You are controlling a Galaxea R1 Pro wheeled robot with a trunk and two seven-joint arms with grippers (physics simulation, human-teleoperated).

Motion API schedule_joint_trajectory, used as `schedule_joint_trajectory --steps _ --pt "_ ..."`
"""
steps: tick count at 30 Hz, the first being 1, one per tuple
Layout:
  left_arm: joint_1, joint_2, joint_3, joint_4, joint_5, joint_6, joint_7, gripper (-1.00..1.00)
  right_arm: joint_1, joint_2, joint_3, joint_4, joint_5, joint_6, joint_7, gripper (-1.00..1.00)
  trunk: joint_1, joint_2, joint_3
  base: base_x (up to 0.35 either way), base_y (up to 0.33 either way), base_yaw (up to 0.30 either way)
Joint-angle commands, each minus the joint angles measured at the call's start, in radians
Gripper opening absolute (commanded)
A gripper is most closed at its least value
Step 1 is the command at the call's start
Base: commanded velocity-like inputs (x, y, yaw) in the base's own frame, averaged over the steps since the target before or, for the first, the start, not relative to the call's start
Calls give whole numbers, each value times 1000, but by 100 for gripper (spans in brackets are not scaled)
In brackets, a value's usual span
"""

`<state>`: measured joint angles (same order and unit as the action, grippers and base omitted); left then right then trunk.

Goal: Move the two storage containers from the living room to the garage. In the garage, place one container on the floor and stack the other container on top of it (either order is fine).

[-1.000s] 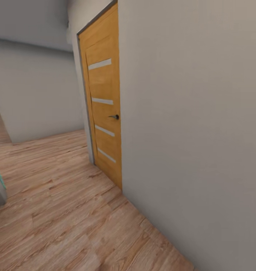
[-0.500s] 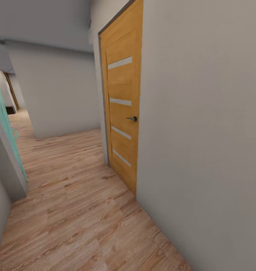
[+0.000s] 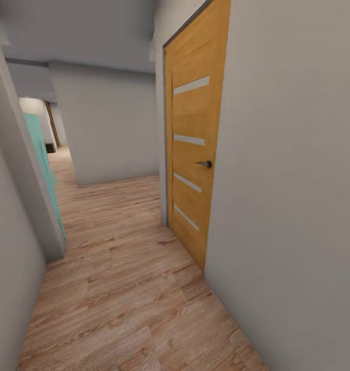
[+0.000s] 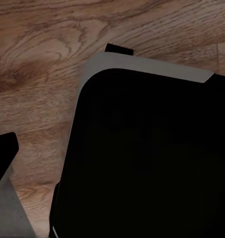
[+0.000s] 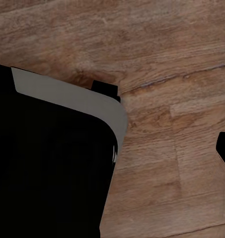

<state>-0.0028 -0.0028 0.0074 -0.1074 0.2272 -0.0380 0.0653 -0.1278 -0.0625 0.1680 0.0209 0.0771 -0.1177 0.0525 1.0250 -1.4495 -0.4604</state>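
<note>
1. Storage containers: their whereabouts cannot be told from these views.
2. Left claw and right claw: how far either is open, and whether it holds anything, cannot be told. Each wrist view looks down on a dark, grey-edged body (image 4: 152, 158) over wood planks.
3. Light wood-plank floor (image 3: 128, 288) runs down a narrow hallway between pale walls (image 3: 288, 180) under a grey ceiling.
4. One wooden door (image 3: 193, 154), shut, with four pale stripes (image 3: 191, 85) and one dark handle (image 3: 206, 164); one teal panel (image 3: 41, 149) stands opposite.
</note>
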Motion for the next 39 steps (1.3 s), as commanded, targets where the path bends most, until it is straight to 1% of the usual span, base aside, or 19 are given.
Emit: schedule_joint_trajectory --steps 1,14,19,33,36,39 --pt "0 0 0 0 4 -3 2 100 -1 0 1 2 8 -5 1 100 0 -1 -1 4 0 279" --pt "0 0 0 0 4 -3 3 100 -1 -2 2 2 9 -6 1 100 0 -1 -1 1 0 279" --pt "0 0 0 0 4 -3 3 100 -1 -1 4 2 9 -32 1 100 0 -1 -1 0 0 279" --pt "0 0 0 0 4 -3 3 100 -1 0 4 2 4 -37 1 100 0 -1 -1 6 0 279" --pt "0 -1 0 -1 4 -3 3 100 -1 0 3 3 -6 -35 2 100 0 -1 -1 72 0 279" --pt "0 -2 0 -1 5 -3 3 100 -1 -1 2 4 -32 -35 2 100 0 -1 -1 103 0 216"
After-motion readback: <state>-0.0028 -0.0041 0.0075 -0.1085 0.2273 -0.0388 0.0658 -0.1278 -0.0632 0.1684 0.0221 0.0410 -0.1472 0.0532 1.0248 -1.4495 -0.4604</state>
